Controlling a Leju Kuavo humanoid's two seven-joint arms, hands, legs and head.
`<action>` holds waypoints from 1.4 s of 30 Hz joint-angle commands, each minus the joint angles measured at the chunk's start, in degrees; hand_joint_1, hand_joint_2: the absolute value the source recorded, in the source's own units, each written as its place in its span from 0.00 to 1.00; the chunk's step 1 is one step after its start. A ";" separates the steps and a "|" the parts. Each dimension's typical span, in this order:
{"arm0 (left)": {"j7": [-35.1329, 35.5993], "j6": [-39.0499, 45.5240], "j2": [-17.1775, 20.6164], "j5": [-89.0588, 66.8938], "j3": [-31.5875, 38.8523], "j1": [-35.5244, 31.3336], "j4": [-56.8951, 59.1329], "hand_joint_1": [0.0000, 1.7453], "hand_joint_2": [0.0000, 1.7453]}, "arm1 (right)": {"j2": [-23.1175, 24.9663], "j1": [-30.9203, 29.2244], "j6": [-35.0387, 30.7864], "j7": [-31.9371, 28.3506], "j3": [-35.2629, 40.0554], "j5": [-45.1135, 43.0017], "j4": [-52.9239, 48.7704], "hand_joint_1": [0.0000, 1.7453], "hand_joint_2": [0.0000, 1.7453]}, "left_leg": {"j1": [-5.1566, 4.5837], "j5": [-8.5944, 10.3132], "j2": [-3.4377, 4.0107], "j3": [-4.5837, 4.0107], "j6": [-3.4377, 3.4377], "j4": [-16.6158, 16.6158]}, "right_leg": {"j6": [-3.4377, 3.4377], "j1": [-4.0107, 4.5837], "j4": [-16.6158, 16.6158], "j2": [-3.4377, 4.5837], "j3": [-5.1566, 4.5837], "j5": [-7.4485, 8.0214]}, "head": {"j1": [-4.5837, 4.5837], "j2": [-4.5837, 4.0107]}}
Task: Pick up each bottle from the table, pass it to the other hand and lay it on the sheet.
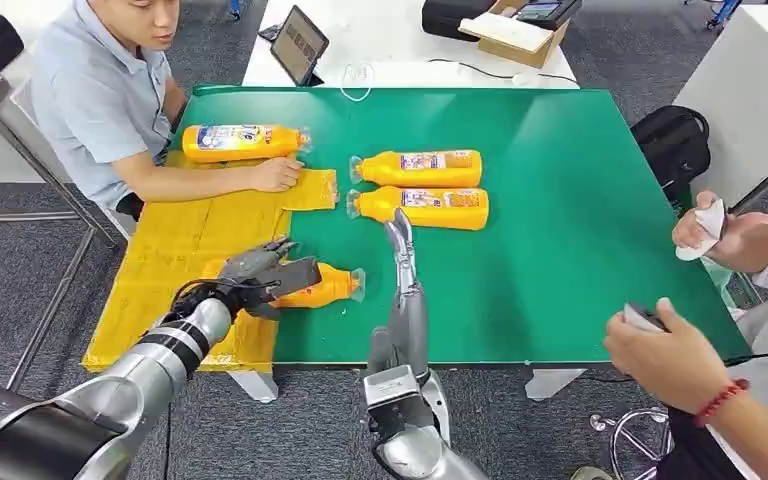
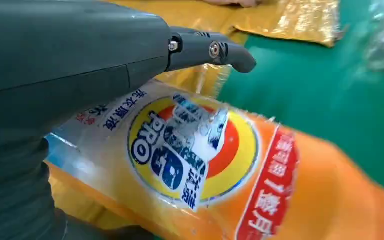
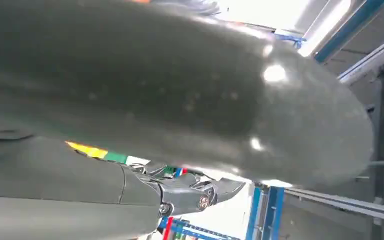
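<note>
Nearest the camera, low in the head view: left hand [image 1: 260,275] at the near left of the green table [image 1: 580,230], fingers open over the body of an orange bottle [image 1: 325,287]. The bottle lies on its side, clear cap end pointing right, partly over the right edge of the yellow sheet [image 1: 175,260], partly over green. Left wrist view confirms: a finger reaching out past the bottle, the open hand just above it; the bottle's ends are cut off by the frame, and the far fingers are hidden. Cannot tell whether the bottle is lifted or resting on the surface.

Further left and back: a second bottle [image 1: 243,142] lies on the far end of the sheet, a seated person's hand [image 1: 278,174] just beside it on the sheet.

Centre: right hand [image 1: 400,240] held upright above the table, fingers extended and lying close together, pointing away from the robot, holding nothing. Fingertips, as seen in the image, near the closer of two bottles [image 1: 420,207] that lie side by side on the bare green, the other [image 1: 418,168] just behind it, caps to the left. Height above the near one and contact with it not clear. Right wrist view: mostly blurred grey cover, one finger [image 3: 200,192] visible, nothing in the grasp.

Right edge: another person's hands [image 1: 675,350], one holding a small device.
</note>
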 commanded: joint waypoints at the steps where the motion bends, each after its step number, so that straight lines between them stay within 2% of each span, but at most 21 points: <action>1: -3.88 -2.73 -1.18 4.36 7.40 1.29 1.67 0.00 1.00 | -1.61 -0.35 -0.03 0.09 -3.72 -1.22 2.70 0.00 0.00 | 0.10 -0.09 0.02 0.26 -0.10 -0.04 | -0.15 0.11 -0.10 0.03 0.28 -0.05 | 0.00 0.00; 6: -14.58 -2.72 -2.28 14.48 14.38 4.99 -6.62 0.00 1.00 | -1.98 -0.16 0.21 0.09 -4.88 -1.84 3.06 0.00 0.00 | 0.15 -0.15 0.13 0.33 -0.13 -0.02 | -0.20 0.16 -0.11 0.13 0.34 -0.08 | 0.00 0.00; 7: -15.52 -2.21 -2.45 15.33 14.84 5.88 -8.43 0.00 1.00 | -2.07 -0.17 0.10 0.09 -5.02 -1.77 3.13 0.00 0.00 | 0.14 -0.15 0.08 0.35 -0.13 -0.03 | -0.19 0.15 -0.12 0.08 0.37 -0.10 | 0.02 0.00; 10: -17.34 -1.11 -2.35 24.45 14.66 13.36 -24.30 0.00 1.00 | -2.57 0.46 -0.15 0.09 -6.45 3.54 3.54 0.00 0.00 | 0.14 -0.15 0.01 0.25 -0.11 0.02 | -0.17 0.15 -0.06 0.00 0.27 -0.12 | 0.02 0.00; 14: -17.86 -0.49 -2.57 25.59 14.98 14.46 -26.26 0.00 1.00 | -2.61 0.75 -0.15 0.09 -6.73 3.89 3.59 0.00 0.00 | 0.06 -0.07 0.10 0.07 -0.06 -0.02 | -0.07 0.06 -0.05 0.06 0.03 -0.05 | 0.00 0.00; 16: -17.86 -0.49 -2.57 25.59 14.98 14.46 -26.26 0.00 1.00 | -2.61 0.75 -0.15 0.09 -6.73 3.89 3.59 0.00 0.00 | 0.14 -0.21 0.04 0.22 -0.12 0.05 | -0.16 0.15 -0.04 0.02 0.23 -0.18 | 0.04 0.00; 18: -20.77 4.67 -4.30 29.35 16.29 19.37 -34.70 0.00 1.00 | -3.56 2.94 -0.15 0.09 -7.30 9.33 2.01 0.00 0.00 | 0.10 -0.14 0.08 0.09 -0.11 0.03 | -0.14 0.11 -0.02 0.08 0.09 -0.10 | 0.00 0.00; 19: -19.57 3.10 -6.86 39.58 17.58 24.60 -43.82 0.00 1.00 | -3.51 6.04 -0.15 0.09 -9.85 11.37 -0.08 0.00 1.00 | 0.07 -0.10 0.05 0.04 -0.07 -0.03 | -0.09 0.08 -0.09 0.04 0.03 -0.07 | 0.00 0.00; 21: -19.22 6.15 -8.46 48.68 16.05 32.74 -55.87 0.00 1.00 | -4.41 8.88 -0.15 0.09 -12.58 12.47 -2.47 0.00 1.00 | 0.04 -0.08 -0.02 0.00 -0.04 -0.07 | -0.06 0.05 -0.10 -0.04 0.00 -0.09 | -0.02 0.00; 25: -21.54 12.70 -8.27 54.83 14.46 40.99 -64.31 0.00 1.00 | -7.72 10.48 -0.15 0.09 -12.33 14.49 -2.00 0.00 1.00 | 0.05 -0.31 0.05 0.13 -0.05 0.02 | -0.09 0.06 -0.07 0.06 0.15 -0.26 | 0.00 0.00; 27: -23.46 16.05 -6.83 54.64 13.84 43.51 -66.55 0.00 1.00 | -9.60 9.89 5.69 4.92 -13.57 22.03 3.32 0.00 1.00 | 0.05 -0.37 0.25 0.16 -0.09 -0.01 | -0.10 0.06 -0.13 0.25 0.12 -0.20 | 0.00 0.00; 29: -25.14 17.70 -6.39 52.77 13.94 44.99 -68.98 0.00 1.00 | -11.27 7.79 7.90 8.10 -14.89 28.95 8.67 0.00 1.00 | 0.07 -0.35 0.16 0.10 -0.05 -0.02 | -0.11 0.09 -0.16 0.16 0.08 -0.16 | -0.02 0.00; 32: -24.93 18.02 -6.36 52.20 13.70 45.27 -70.10 0.00 1.00 | -11.33 6.66 8.62 7.94 -15.78 29.22 10.54 0.00 1.00 | 0.11 -0.38 0.13 0.15 -0.06 -0.02 | -0.14 0.13 -0.18 0.13 0.14 -0.18 | 0.00 0.00; 35: -25.17 19.93 -6.48 49.01 12.37 46.72 -73.45 0.00 1.00 | -14.21 3.43 10.79 15.10 -16.15 38.72 13.08 0.00 1.00 | 0.04 -0.25 0.08 -0.15 0.01 -0.01 | -0.05 0.06 -0.14 0.10 -0.15 -0.09 | 0.00 0.00; 38: -24.65 21.01 -6.59 47.90 11.87 48.00 -74.75 0.00 1.00 | -15.16 2.12 11.47 16.08 -17.06 40.10 14.37 0.00 1.00 | 0.01 -0.25 0.19 -0.11 0.06 -0.01 | -0.05 0.04 -0.13 0.20 -0.14 -0.06 | 0.02 0.00; 42: -22.16 22.71 -5.26 44.65 10.22 49.62 -76.13 0.00 1.00 | -15.64 -2.61 14.05 20.12 -18.08 45.11 22.60 0.00 1.00 | 0.01 -0.21 0.14 -0.06 0.09 -0.03 | -0.06 0.03 -0.15 0.15 -0.06 -0.06 | 0.02 0.00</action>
